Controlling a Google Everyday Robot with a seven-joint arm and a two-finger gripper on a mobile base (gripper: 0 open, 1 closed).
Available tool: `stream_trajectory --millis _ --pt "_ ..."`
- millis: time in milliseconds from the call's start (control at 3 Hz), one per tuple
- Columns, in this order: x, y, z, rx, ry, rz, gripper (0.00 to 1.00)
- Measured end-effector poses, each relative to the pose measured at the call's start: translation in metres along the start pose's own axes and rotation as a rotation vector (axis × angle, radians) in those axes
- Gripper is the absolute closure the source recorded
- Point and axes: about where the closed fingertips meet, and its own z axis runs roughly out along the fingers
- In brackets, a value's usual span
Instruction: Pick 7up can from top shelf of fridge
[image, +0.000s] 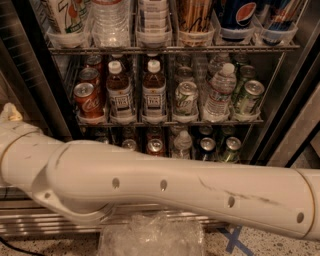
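Observation:
The 7up can (67, 15), white-silver with green lettering and an orange spot, stands in a clear tray at the far left of the top shelf (170, 49); its top is cut off by the picture's edge. The fridge (42, 90) is open in front of me, with dark walls and wire racks. My white arm (175, 185) crosses the lower picture from right to left, well below the top shelf. Its wrist (15, 150) reaches the left edge. The gripper is mostly past that edge, out of view.
On the top shelf: a clear bottle (110, 22), tall cans (195, 17) and Pepsi cans (235, 15). On the middle rack: red Coca-Cola cans (85, 97), brown white-capped bottles (153, 92), green-and-silver cans (186, 97) and a water bottle (220, 90). Crumpled clear plastic (150, 237) lies on the floor.

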Motion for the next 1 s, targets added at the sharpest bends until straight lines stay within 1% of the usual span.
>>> stream_trajectory --millis 333,667,1000 --pt "-0.003 0.016 -0.002 0.131 -0.007 0.012 0.00" --pt "-0.018 -0.009 -0.022 0.383 -0.017 -0.009 0.00" --pt "-0.039 -0.047 -0.057 0.630 -0.077 -0.050 0.00"
